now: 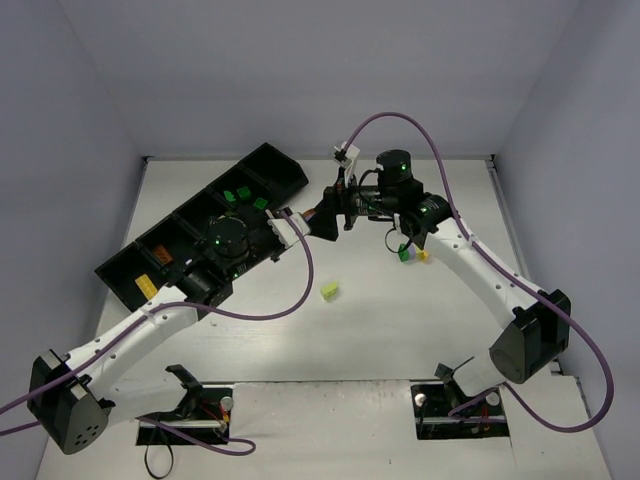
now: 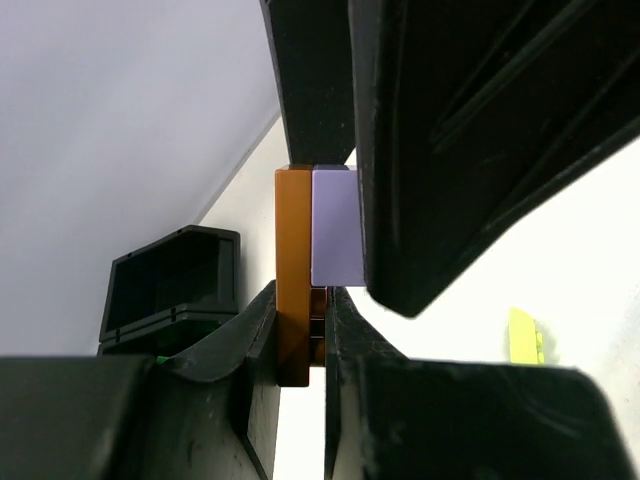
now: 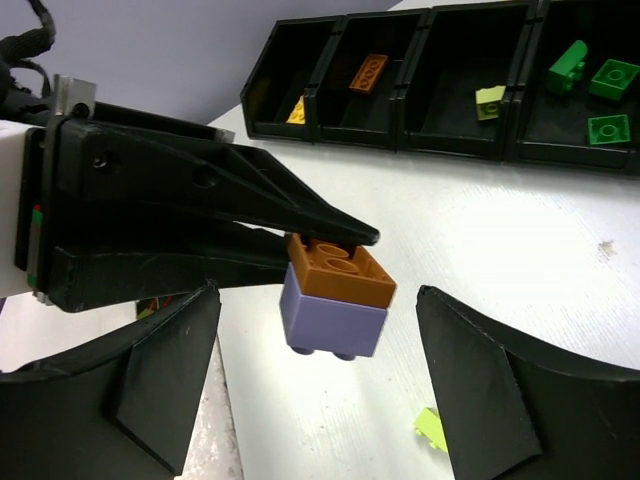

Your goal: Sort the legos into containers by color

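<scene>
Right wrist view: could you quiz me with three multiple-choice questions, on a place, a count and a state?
1. Where is the orange-and-purple brick stack? A on the table B on a shelf C held in the air
2. How many green bricks lie in the tray's rightmost visible compartment? A one B three C five
3. The right gripper is: A open B shut on the stack C shut on a lime brick
Answers: C, the left gripper pinches its orange brick aloft; B, three show; A, its fingers stand clear of the stack.
</scene>
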{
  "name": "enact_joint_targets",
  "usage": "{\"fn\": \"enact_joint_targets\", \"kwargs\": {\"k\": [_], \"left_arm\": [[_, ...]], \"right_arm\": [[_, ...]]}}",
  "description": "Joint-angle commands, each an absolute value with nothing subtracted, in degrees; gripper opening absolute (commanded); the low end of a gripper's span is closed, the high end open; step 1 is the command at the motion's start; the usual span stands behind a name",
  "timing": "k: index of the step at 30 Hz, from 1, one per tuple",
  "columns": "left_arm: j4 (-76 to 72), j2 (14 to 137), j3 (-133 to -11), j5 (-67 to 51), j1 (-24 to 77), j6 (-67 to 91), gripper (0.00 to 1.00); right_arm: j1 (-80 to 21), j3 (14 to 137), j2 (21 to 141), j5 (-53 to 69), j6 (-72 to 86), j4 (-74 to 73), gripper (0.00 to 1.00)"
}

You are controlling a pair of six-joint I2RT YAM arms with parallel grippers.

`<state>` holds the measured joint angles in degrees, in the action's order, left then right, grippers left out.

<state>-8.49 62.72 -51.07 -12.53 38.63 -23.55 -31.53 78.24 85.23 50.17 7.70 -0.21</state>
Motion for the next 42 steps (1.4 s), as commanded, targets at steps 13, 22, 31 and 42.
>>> {"fn": "enact_joint_targets", "kwargs": {"k": [13, 22, 31, 42], "left_arm": [[-16.3, 60.0, -50.7, -10.8, 38.7, -22.2, 0.00], [-17.2, 62.0, -51.6, -9.0, 39.6, -23.8, 0.00], [-18.2, 63.9, -52.6, -6.5, 40.5, -24.3, 0.00], [-17.1, 68.4, -55.0, 2.2, 40.1, -17.1, 0.00]], "right_arm": [[-30.7, 78.3, 82.4, 43.2, 13.4, 3.4, 0.64], [-30.7, 79.1, 82.5, 42.8, 16.9, 3.6, 0.43], [-30.8, 78.8, 82.8, 41.8, 18.5, 3.6, 0.14], [-30.6, 73.7, 80.6, 39.9, 17.5, 2.5, 0.00]]}}
